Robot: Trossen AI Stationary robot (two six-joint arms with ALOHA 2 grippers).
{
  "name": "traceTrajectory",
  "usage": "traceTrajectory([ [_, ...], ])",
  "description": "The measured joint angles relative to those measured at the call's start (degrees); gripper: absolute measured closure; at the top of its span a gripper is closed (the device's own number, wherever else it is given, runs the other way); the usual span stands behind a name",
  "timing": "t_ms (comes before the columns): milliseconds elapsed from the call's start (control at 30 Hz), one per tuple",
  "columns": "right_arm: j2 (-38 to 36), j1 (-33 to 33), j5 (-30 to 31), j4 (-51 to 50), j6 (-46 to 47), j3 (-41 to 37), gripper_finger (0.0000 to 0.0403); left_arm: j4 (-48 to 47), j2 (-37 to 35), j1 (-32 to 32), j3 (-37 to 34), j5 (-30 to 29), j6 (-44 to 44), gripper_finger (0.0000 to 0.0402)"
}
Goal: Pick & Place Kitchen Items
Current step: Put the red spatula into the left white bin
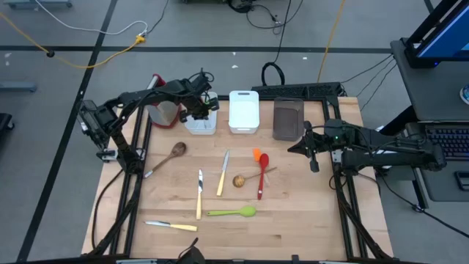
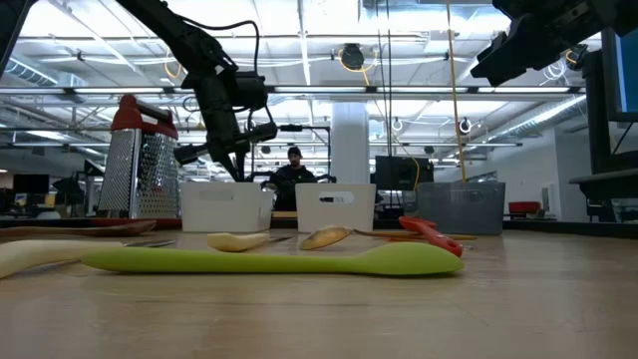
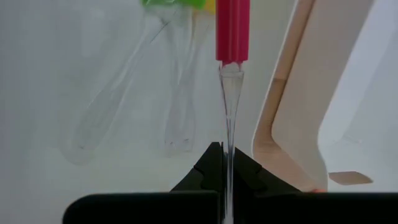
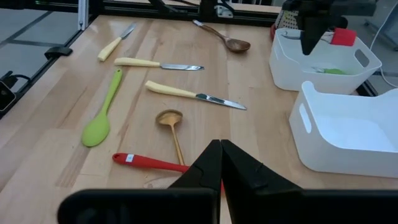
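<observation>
Two grippers: both are showing fingers pressed together, one gripping, one bare.
Left gripper (image 1: 199,114): it is hanging over the left white bin (image 1: 201,125), fingers clamped tight on the clear handle of a red spatula (image 3: 232,30); in the left wrist view the red blade is pointing away from the fingers (image 3: 205,168) toward the bin's inside.
Left bin contents: a green and a yellow utensil with clear handles are lying in it already, seen in the left wrist view; the right wrist view shows something green there too.
Right gripper (image 1: 314,163): it is waiting near the table's right edge, beside the dark bin (image 1: 288,119), fingers fully together and gripping nothing.
Middle white bin (image 1: 243,111): it is sitting between the other two bins, nothing showing inside.
Box grater (image 2: 140,160): it is standing upright, just left of the left bin.
Items lying on the wooden table (image 1: 308,220): a green spoon (image 1: 232,213) near the front, three cream-handled knives (image 1: 199,194), a wooden spoon (image 1: 170,155) at the left, a small wooden spoon (image 1: 245,180), a long red spoon (image 1: 261,174) and a small orange spatula (image 1: 256,155) touching or crossing it.
Background: a person (image 2: 293,172) is sitting beyond the bins in the low view.
</observation>
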Motion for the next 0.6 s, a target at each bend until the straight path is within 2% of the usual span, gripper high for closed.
traceTrajectory([
  [400, 0.0, -0.1, 0.0, 0.0, 0.0, 0.0, 0.0403, 0.8, 0.4, 1.3, 0.0, 1.4, -2.0, 0.0401],
  [600, -0.3, -0.1, 0.0, -0.1, 0.0, 0.0, 0.0403, 0.8, 0.4, 2.0, 0.0, -0.1, -1.5, 0.0401],
])
